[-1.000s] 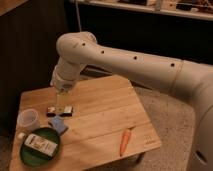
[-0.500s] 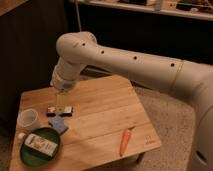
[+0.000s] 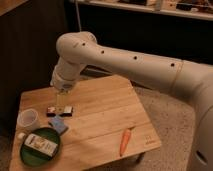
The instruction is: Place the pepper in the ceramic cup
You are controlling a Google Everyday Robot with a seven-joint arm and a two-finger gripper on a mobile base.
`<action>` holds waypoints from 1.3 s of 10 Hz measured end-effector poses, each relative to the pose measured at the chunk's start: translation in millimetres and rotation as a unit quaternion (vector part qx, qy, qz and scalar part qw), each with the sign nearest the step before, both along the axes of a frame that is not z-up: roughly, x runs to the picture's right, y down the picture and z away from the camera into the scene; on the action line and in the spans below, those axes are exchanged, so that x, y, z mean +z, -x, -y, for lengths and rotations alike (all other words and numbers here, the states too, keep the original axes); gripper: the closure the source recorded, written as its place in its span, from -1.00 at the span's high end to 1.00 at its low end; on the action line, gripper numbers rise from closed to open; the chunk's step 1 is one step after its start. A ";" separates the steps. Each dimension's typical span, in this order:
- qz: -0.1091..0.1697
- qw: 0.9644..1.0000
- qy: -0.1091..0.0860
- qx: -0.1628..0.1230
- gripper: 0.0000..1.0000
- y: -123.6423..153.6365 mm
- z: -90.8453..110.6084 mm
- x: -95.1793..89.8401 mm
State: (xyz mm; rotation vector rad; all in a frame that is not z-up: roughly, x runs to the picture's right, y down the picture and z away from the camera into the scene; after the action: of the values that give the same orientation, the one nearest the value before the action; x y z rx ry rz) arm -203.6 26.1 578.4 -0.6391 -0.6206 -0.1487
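Hand, jaws wide, well apart from slim orange-red pepper

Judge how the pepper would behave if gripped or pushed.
The pepper is slim and tapered, so a push would probably roll it in a curve; lying near the table edge, it might fall. It lies straight, so it is likely stiff and light. The open gripper hangs over the table's other end, apart from it.
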 end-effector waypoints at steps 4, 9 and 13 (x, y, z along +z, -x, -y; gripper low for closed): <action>0.000 1.000 0.000 0.000 0.60 0.0 0.0 0.0; 0.014 0.998 -0.057 -0.012 0.60 -28.8 -12.3 -5.0; 0.000 0.997 -0.081 -0.010 0.60 -65.4 -26.8 -10.5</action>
State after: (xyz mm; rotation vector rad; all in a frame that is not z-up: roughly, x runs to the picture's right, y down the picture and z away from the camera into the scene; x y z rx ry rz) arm -138.3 52.9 567.9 -0.4891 -0.5968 -0.2152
